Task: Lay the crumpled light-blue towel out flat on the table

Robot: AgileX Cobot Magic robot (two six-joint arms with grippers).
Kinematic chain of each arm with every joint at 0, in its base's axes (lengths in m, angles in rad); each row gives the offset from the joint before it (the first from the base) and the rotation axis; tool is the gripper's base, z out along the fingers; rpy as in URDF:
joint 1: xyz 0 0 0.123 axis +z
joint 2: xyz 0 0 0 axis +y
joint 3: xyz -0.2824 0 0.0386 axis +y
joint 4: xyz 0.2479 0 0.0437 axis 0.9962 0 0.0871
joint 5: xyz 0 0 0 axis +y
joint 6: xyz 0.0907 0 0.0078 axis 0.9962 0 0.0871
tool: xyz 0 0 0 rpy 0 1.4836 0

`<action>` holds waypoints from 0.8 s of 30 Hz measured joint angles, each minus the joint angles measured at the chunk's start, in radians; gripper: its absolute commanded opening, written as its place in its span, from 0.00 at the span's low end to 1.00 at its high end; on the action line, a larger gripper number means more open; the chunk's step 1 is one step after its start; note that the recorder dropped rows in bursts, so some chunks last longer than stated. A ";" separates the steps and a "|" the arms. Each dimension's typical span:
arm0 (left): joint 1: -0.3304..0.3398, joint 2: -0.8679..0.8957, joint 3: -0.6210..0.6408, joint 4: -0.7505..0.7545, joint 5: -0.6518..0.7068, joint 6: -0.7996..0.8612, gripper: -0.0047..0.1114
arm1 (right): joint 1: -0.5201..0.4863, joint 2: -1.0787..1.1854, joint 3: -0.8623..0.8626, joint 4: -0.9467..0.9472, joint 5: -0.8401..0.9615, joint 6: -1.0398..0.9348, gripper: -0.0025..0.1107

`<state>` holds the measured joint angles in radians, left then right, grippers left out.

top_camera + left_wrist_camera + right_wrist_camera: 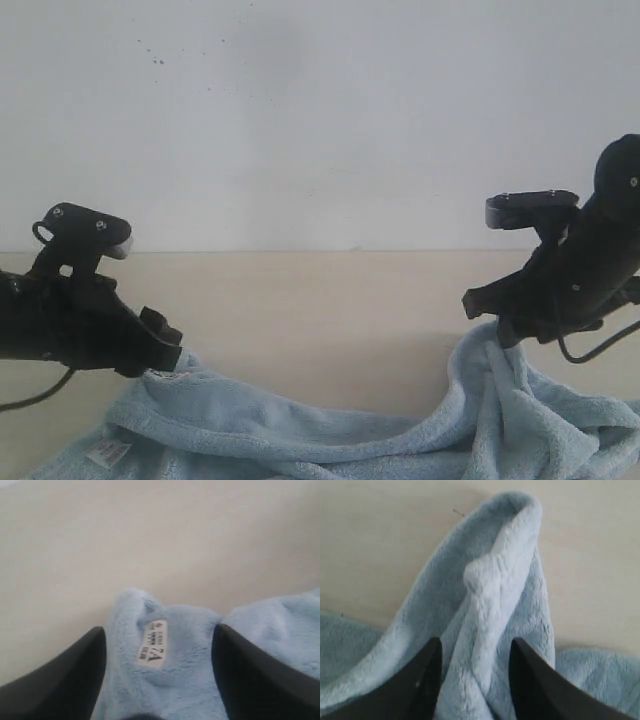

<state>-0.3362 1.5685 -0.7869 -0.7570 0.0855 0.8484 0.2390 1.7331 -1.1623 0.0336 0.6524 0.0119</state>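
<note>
The light-blue towel [330,440] lies rumpled along the near side of the beige table [320,300]. Its white label [108,453] shows at the left. My left gripper [170,360] hovers at the towel's left corner. In the left wrist view it [159,629] is open, its jaws wide on either side of the corner and label [152,642], not touching the cloth [185,680]. My right gripper [490,315] is at a raised fold at the right. The right wrist view shows it [475,642] part open, its fingers on either side of that bunched ridge of towel [505,555].
A white wall [320,120] rises behind the table's far edge. Bare tabletop stretches between the two arms and beyond the towel. The towel's near part runs out of the exterior view at the bottom.
</note>
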 measured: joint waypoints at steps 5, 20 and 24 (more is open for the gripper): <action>0.100 0.000 -0.026 0.006 0.136 -0.086 0.55 | 0.000 0.080 -0.060 0.000 -0.052 -0.012 0.39; 0.230 0.108 -0.009 -0.023 0.318 -0.155 0.55 | -0.001 0.171 -0.091 -0.168 -0.097 0.126 0.02; 0.230 0.124 -0.009 -0.088 0.323 -0.131 0.55 | -0.001 0.151 -0.091 -0.181 -0.096 0.132 0.02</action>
<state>-0.1059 1.6927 -0.7959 -0.8453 0.4081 0.7179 0.2382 1.8840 -1.2531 -0.1476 0.5566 0.1435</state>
